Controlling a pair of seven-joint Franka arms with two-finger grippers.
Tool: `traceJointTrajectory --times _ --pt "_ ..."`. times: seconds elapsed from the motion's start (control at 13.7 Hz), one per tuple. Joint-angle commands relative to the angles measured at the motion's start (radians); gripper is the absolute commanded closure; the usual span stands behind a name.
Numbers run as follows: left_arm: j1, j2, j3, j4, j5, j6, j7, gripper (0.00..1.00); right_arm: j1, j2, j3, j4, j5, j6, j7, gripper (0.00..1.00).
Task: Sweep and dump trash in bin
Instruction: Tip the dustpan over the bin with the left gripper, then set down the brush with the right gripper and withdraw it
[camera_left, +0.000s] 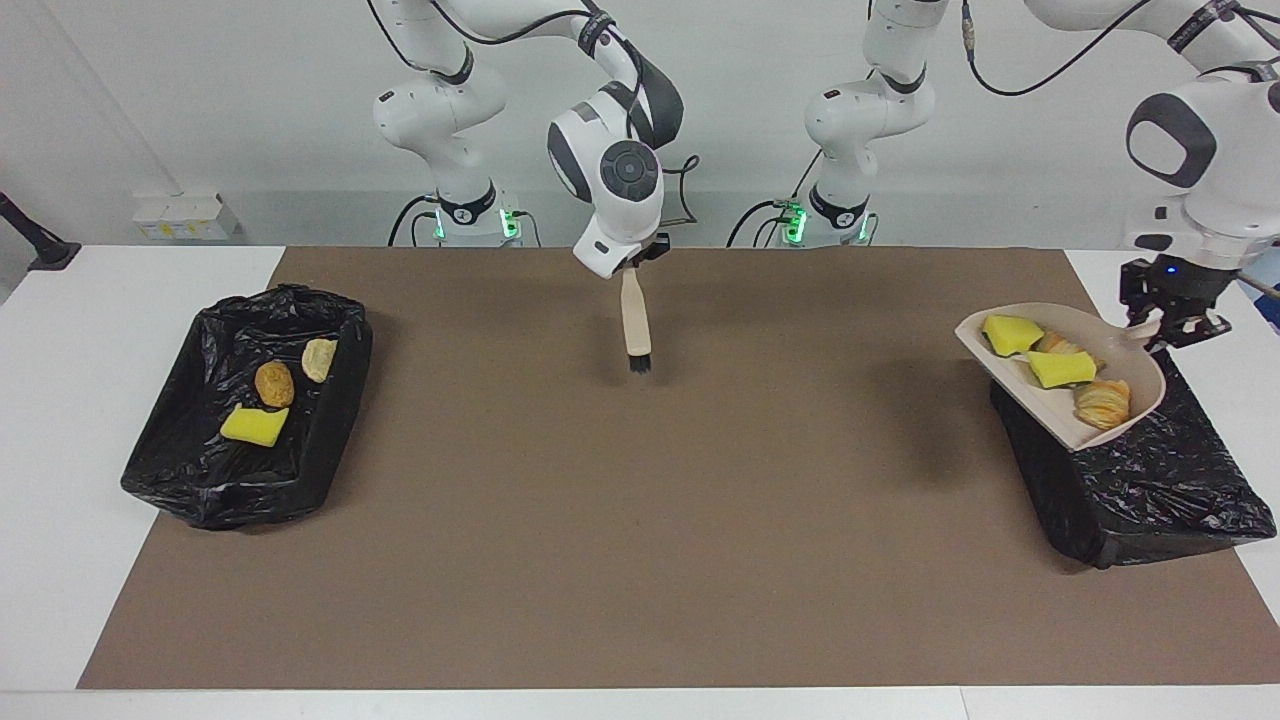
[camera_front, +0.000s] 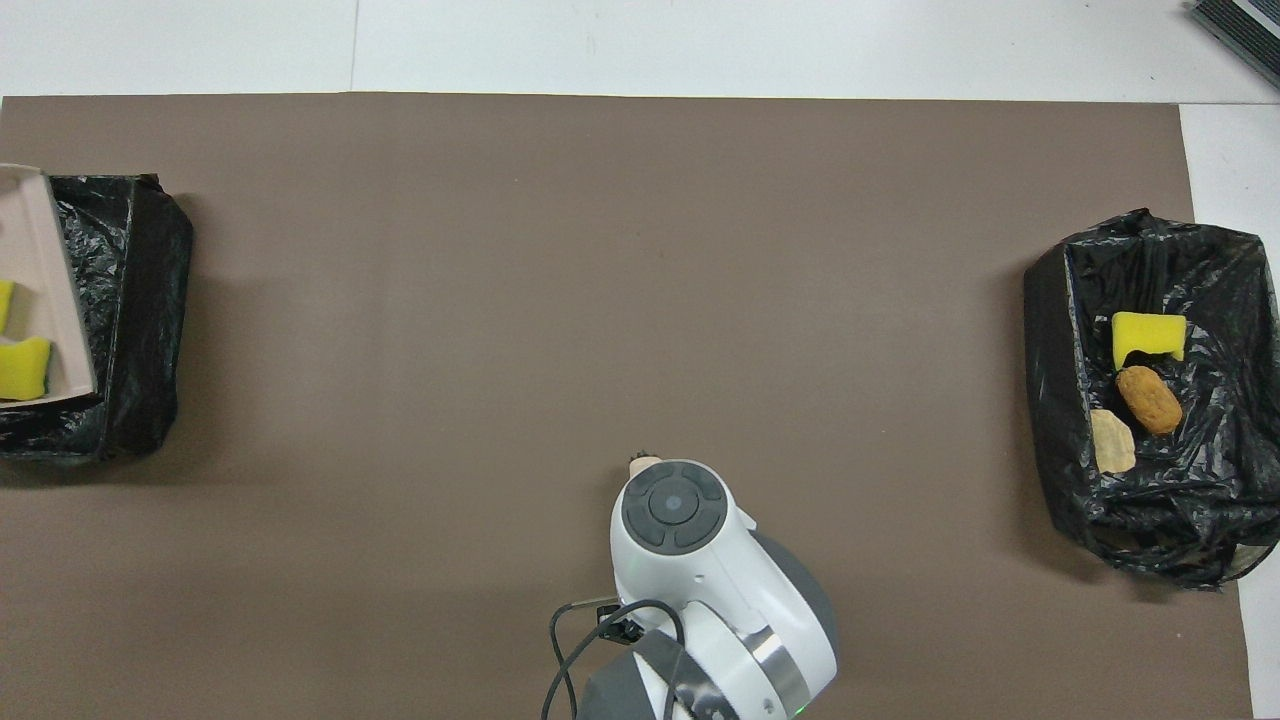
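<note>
My left gripper (camera_left: 1166, 326) is shut on the handle of the beige dustpan (camera_left: 1030, 395), which hangs over the black-lined bin (camera_left: 1140, 480) at the left arm's end of the table. The pan carries trash: two yellow sponge bits (camera_left: 1011, 334) (camera_left: 1061, 369) and two croissant pieces (camera_left: 1102, 403). In the overhead view only the pan's lip (camera_front: 45, 270) and two sponge bits (camera_front: 22, 368) show, above that bin (camera_front: 130, 300). My right gripper (camera_left: 640, 262) is shut on the beige brush (camera_left: 634, 320), which hangs bristles down over the mat close to the robots.
A second black-lined bin (camera_left: 300, 450) (camera_front: 1060, 330) at the right arm's end holds a yellow sponge bit (camera_left: 253, 425), a brown bread piece (camera_left: 273, 383) and a pale pastry piece (camera_left: 320, 358). A brown mat (camera_left: 640, 520) covers the table between the bins.
</note>
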Motion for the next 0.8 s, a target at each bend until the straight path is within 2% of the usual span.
traceJointTrajectory --times 0.0,0.22,0.29,0.37,0.51,0.73 --pt "0.028 0.096 -0.016 0.127 0.131 0.025 0.025 1.0 0.013 -0.036 -0.001 -0.087 0.01 0.073 0.023 1.0" --pt "0.016 0.11 -0.016 0.113 0.39 0.067 -0.033 1.0 0.05 -0.029 -0.003 -0.106 0.01 0.127 0.027 1.0" --pt "0.01 0.11 -0.017 0.095 0.45 0.061 -0.068 1.0 0.05 -0.026 -0.003 -0.1 0.01 0.121 0.033 0.86" --pt "-0.001 0.109 -0.017 0.087 0.466 0.052 -0.081 1.0 0.05 -0.022 -0.003 -0.092 0.005 0.113 0.025 0.01" --pt "-0.01 0.109 -0.016 0.083 0.493 0.035 -0.084 1.0 0.024 -0.012 -0.006 -0.036 0.001 0.072 0.017 0.0" --pt "-0.059 0.104 -0.017 0.092 0.636 -0.036 -0.133 1.0 -0.089 -0.013 -0.01 0.067 -0.047 -0.02 -0.028 0.0"
